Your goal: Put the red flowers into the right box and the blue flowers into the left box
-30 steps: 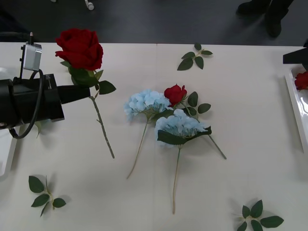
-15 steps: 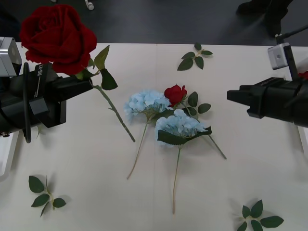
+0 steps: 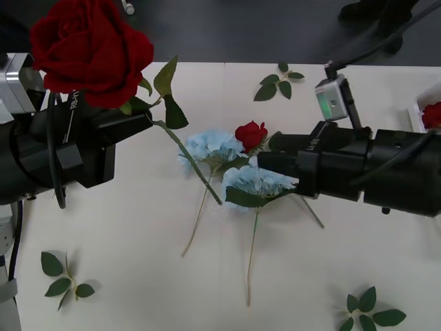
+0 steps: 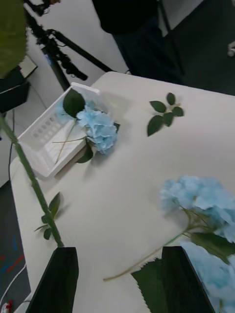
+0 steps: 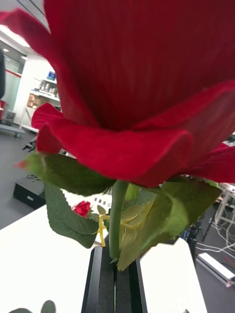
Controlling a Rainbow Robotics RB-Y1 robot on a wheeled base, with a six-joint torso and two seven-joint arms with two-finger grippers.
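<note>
Up at the upper left, the left end effector is clenched on a red rose lifted off the table; the right end effector, fingers spread, hovers mid-frame over two blue flowers, another rose lying beside them.

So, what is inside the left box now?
The left box holds two blue flowers, one bloom hanging over the rim; the box's far corner is covered by a leaf.
</note>
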